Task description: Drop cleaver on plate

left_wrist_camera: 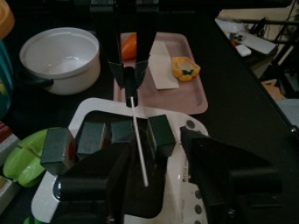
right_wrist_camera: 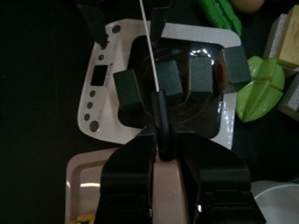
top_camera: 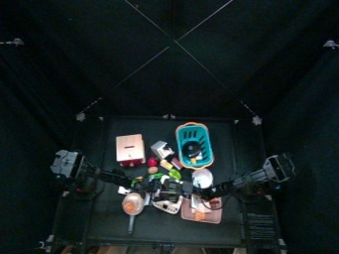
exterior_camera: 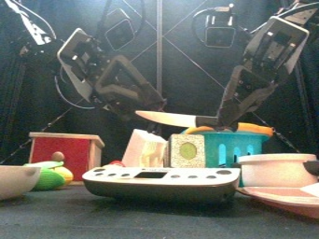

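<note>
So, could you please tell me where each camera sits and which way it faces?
Top: high overhead, looking down at a slant on the table; both arms enter from the sides.
Front: at the table's edge, looking level; both arms hang behind the white cooktop.
Left wrist: looks past the left gripper at the cleaver.
Right wrist: looks down on the right gripper gripping the cleaver.
Shared: both wrist views show cleaver and cooktop.
</note>
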